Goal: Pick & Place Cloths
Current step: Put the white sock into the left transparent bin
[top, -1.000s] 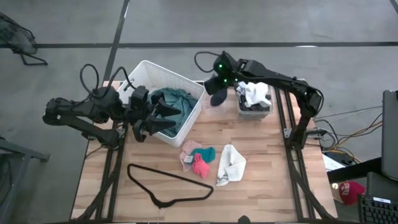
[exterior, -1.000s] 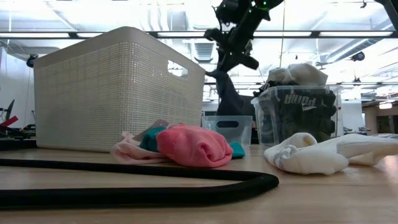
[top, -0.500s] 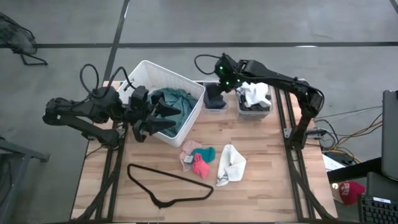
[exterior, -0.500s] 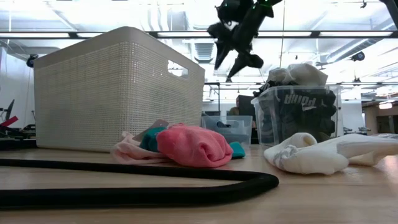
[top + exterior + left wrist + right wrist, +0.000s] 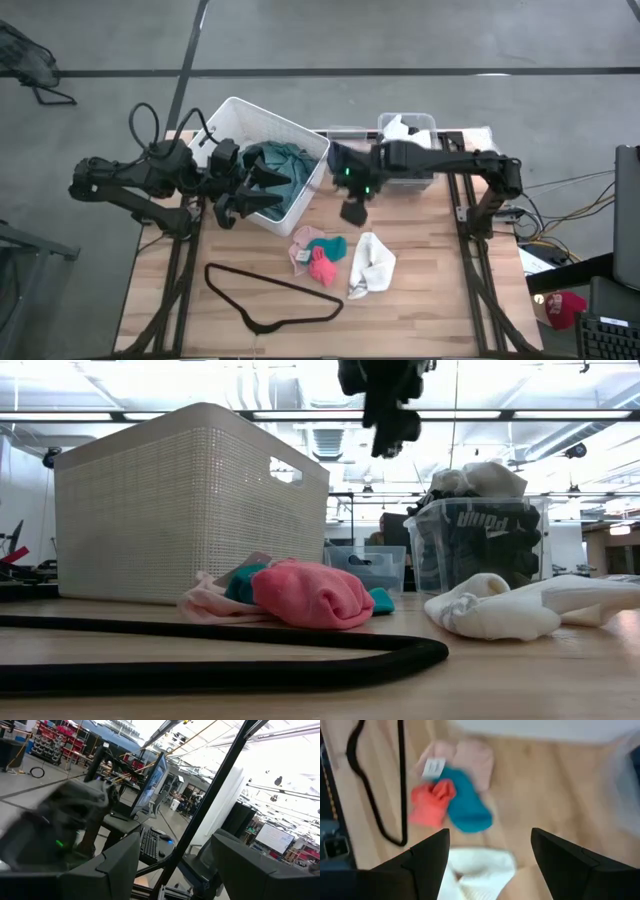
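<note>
High view first: we see the right gripper (image 5: 352, 212) held above the wooden bench (image 5: 420, 290), its jaws apart and holding nothing. Just below it on the bench lie the small cloths: a pale pink cloth (image 5: 302, 243), a coral-pink sock (image 5: 321, 268), a teal sock (image 5: 331, 246) and a crumpled white cloth (image 5: 371, 263). In the right wrist view these pieces lie between and beyond the two dark fingers (image 5: 427, 860), none of them touching the fingers, and the white cloth (image 5: 479, 870) is the nearest. The pale pink cloth (image 5: 462, 757) carries a small white label, but we cannot read it.

The left gripper (image 5: 262, 189) waits over the edge of the white plastic basket (image 5: 232, 115), jaws apart and empty, with the large teal-green garment (image 5: 281, 160) inside the basket beside it.

At the far edge of the bench stand two clear plastic tubs. The larger clear tub (image 5: 478, 545) is filled with black and white cloths, and a black one shows the white word "PUMA". The smaller clear tub (image 5: 367, 565) stands between it and the basket.

A thin black wire hanger (image 5: 270, 298) lies on the near side of the bench.
</note>
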Robot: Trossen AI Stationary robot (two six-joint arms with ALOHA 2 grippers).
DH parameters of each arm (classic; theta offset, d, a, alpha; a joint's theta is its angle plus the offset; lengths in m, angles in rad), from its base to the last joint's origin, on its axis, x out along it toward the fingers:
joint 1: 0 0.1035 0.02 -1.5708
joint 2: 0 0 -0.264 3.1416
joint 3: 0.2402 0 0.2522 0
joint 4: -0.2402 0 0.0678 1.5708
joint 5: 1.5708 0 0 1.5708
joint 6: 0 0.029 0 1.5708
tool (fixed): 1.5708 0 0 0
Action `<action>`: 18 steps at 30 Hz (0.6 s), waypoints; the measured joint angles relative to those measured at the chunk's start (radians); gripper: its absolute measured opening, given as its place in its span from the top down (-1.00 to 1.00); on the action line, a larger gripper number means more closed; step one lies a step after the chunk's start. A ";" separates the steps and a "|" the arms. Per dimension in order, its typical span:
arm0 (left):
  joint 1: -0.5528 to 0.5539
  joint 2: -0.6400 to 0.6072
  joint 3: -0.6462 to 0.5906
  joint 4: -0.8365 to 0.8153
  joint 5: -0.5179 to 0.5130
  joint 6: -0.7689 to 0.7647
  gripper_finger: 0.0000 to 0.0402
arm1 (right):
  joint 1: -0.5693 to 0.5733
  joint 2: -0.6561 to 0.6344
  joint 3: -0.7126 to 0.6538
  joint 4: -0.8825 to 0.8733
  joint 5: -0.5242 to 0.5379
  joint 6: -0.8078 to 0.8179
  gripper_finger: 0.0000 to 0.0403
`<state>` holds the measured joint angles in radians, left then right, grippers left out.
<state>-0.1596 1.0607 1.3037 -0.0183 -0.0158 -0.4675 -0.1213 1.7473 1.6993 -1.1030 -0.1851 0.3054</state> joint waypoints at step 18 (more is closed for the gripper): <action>0.000 0.002 0.000 -0.005 -0.002 0.021 -0.25 | 0.236 0.005 -0.490 0.293 0.003 0.383 -0.20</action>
<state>-0.1596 1.0622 1.3037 -0.0231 -0.0177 -0.4461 0.1150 1.7519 1.2089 -0.8104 -0.1822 0.6888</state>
